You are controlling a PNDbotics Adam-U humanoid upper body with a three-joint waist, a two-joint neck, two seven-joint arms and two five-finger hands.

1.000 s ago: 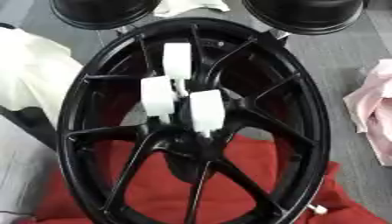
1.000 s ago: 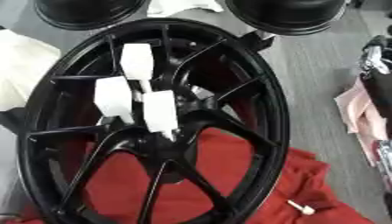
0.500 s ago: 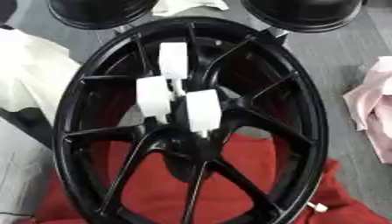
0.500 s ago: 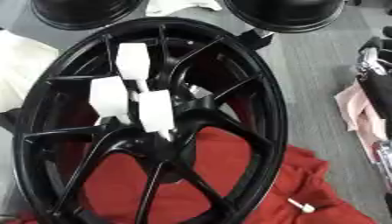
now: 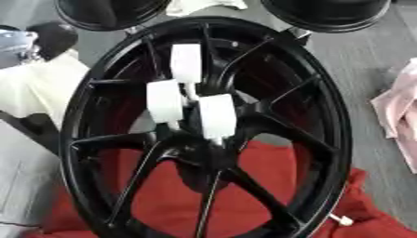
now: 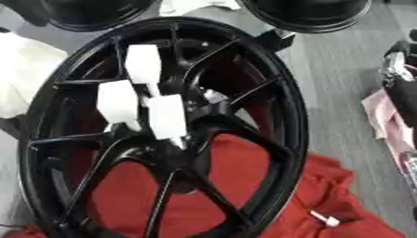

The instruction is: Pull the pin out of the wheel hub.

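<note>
Black wheel hub [image 5: 269,121] on red cloth [image 5: 260,186] — three white pins [image 5: 216,116], no legible writing.

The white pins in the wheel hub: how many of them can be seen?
3. One pin is highest, one is lower left, and one is lower right, nearest the hub. Others may be hidden behind the spokes.

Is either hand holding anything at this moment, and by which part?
Nothing is held. The three white pins stand untouched in the wheel hub, with no hand on them.
</note>
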